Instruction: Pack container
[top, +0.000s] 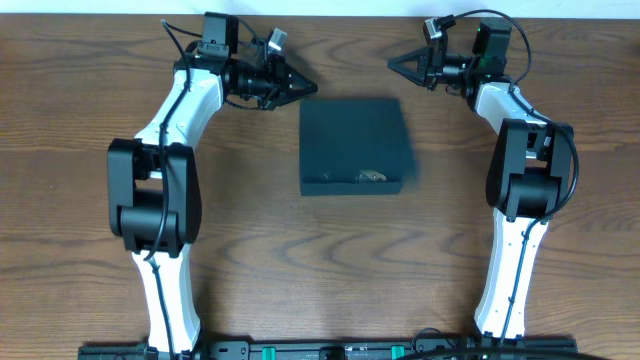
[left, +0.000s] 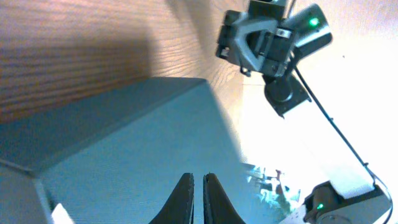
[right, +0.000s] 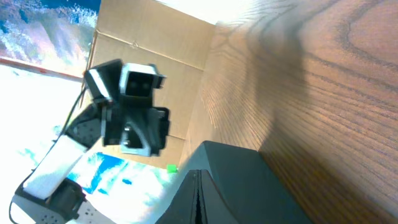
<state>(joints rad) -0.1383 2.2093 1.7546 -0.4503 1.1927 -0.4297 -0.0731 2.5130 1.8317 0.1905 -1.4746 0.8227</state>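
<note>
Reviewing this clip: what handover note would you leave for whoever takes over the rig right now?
Left gripper: jaws shut, holding nothing, close to the container's far left corner.
Right gripper: jaws shut, holding nothing, beyond the far right corner, clear of it.
Container: mid-table, lying flat with its lid still coming down.
Done: the lid looks nearly closed, and no loose items are in view.
Left: the lid has to close fully. A bit of the contents still shows at the front, so check that the lid is fully seated, then park the arms.
</note>
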